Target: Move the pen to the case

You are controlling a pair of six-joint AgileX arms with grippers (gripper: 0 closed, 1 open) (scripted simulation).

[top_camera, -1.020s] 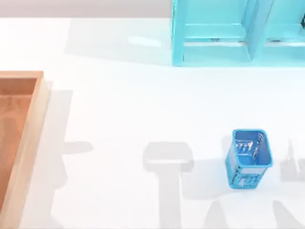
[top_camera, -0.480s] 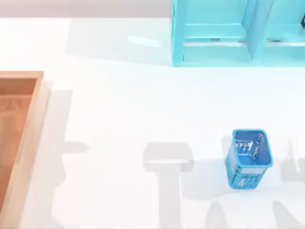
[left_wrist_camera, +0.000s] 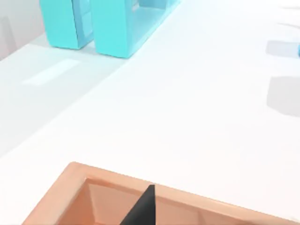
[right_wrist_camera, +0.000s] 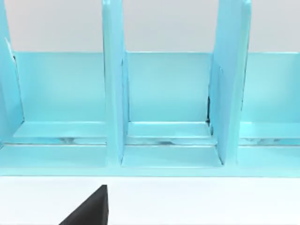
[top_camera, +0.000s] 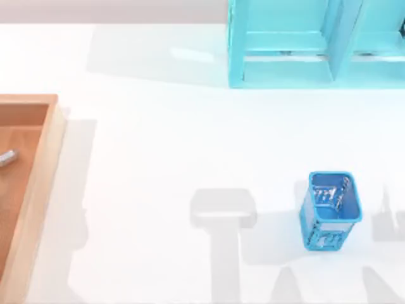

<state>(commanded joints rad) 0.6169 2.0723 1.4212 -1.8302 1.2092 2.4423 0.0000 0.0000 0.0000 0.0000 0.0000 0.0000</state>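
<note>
Change: pen [top_camera: 6, 157] tip now lies inside the case [top_camera: 45, 164], absent half a second ago.
Top view: cup [top_camera: 330, 209] and shelf [top_camera: 316, 44] unmoved.
Left wrist view: left pincer [left_wrist_camera: 140, 211] over the case [left_wrist_camera: 79, 187] corner; grip cannot tell.
Right wrist view: right pincer [right_wrist_camera: 89, 208] faces the shelf [right_wrist_camera: 164, 108], parked; grip cannot tell.
Meaning: pen probably delivered.

Background: smooth white tabletop [top_camera: 158, 145], brightly and evenly lit, with soft grey shadows falling across its near part. Pale grey wall [top_camera: 114, 11] running behind the far edge. Cyan shelf unit [top_camera: 316, 44] with upright dividers and open compartments, standing at the far right of the table against the wall. Small blue mesh cup [top_camera: 330, 209], upright, near right.
</note>
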